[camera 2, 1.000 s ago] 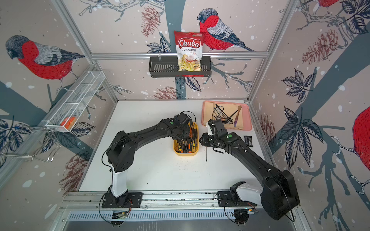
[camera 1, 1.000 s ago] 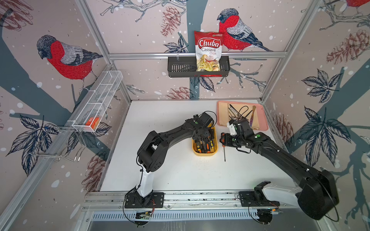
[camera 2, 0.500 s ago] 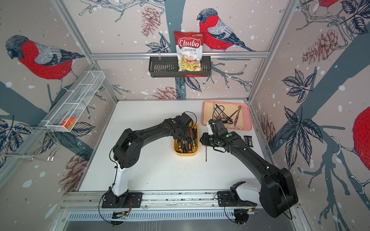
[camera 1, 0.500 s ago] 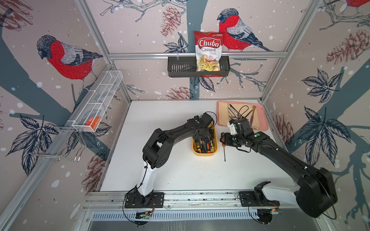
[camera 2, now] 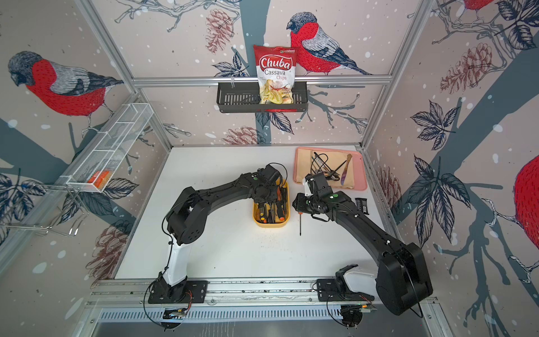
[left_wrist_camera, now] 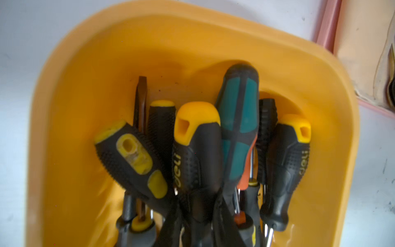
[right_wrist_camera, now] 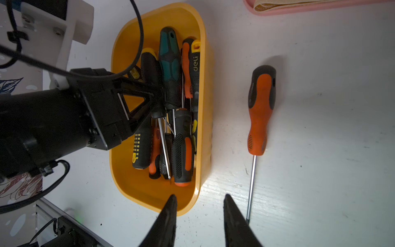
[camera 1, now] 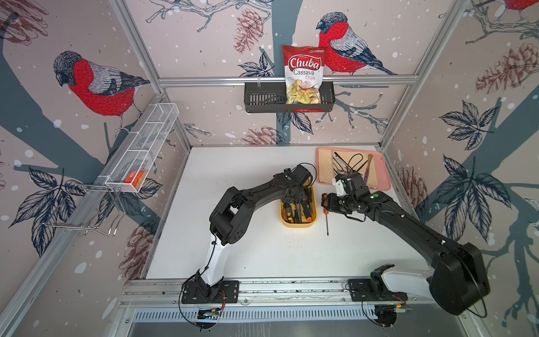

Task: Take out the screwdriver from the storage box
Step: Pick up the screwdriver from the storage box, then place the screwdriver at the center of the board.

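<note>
A white surface [camera 1: 262,248] fills the floor of a booth papered with red-breasted birds and pine cones. On it, directly under the left end effector [camera 1: 295,201], sits the yellow storage box [right_wrist_camera: 119,154], packed with screwdrivers whose handles and shafts cross one another. That arm's wrist view shows a black and yellow handle [left_wrist_camera: 196,145] and a teal handle [left_wrist_camera: 237,119] pressed side by side just ahead of its fingers. The fingers reach down among the shafts, and though the picture is blurred there, they are most likely clamped on one.

The right end effector [right_wrist_camera: 199,197] hangs released beside the box, fingers spread with nothing between them. Just beside its outer finger an orange screwdriver [right_wrist_camera: 259,111] lies flat on the surface, outside the box. Farther off, beyond both end effectors, a pink tray [camera 1: 382,182] holds cutlery.

The risk lies in the crowding. If the left fingers have closed across two necks at once, a lift would likely drag a neighbour out, or let the chosen tool twist and slip. Tangled shafts could also hoist the light box by its contents, or slide it toward the right end effector, which is near enough for a bump. A slow pull straight up looks safest.
</note>
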`<state>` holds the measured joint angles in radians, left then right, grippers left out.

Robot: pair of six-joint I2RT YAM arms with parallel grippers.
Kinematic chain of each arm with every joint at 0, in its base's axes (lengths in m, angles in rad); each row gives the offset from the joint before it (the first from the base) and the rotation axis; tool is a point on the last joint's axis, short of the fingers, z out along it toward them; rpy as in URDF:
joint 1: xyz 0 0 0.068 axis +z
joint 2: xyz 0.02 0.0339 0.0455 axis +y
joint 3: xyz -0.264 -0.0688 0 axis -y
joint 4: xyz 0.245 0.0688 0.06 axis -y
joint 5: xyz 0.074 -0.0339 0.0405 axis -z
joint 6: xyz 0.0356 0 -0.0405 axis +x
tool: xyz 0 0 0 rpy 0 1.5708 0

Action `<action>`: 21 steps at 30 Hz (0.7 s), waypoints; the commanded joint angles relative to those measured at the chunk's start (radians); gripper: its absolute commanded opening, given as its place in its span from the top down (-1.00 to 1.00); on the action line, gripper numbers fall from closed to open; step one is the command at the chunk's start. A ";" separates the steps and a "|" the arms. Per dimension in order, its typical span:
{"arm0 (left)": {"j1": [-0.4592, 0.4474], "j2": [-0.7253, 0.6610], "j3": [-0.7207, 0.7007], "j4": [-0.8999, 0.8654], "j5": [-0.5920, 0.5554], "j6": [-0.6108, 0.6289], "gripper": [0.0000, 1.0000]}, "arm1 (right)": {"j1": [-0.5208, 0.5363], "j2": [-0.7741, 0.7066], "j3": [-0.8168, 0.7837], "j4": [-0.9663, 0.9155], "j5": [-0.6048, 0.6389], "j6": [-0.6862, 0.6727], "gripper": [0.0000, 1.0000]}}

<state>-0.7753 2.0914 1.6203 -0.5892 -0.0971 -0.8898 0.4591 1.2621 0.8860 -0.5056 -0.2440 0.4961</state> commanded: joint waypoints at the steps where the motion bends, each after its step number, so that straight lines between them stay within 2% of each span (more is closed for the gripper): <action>1: 0.002 -0.034 0.017 -0.056 0.010 0.041 0.77 | -0.003 -0.004 -0.003 0.012 -0.011 -0.013 0.25; 13: 0.009 -0.177 0.022 -0.177 0.028 0.187 0.80 | -0.010 -0.005 0.004 0.004 -0.016 -0.006 0.25; 21: 0.063 -0.312 -0.093 -0.215 0.037 0.254 0.82 | -0.003 -0.004 0.008 0.010 -0.022 0.011 0.25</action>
<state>-0.7258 1.8130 1.5570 -0.7670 -0.0593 -0.6773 0.4515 1.2613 0.8867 -0.5060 -0.2569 0.4976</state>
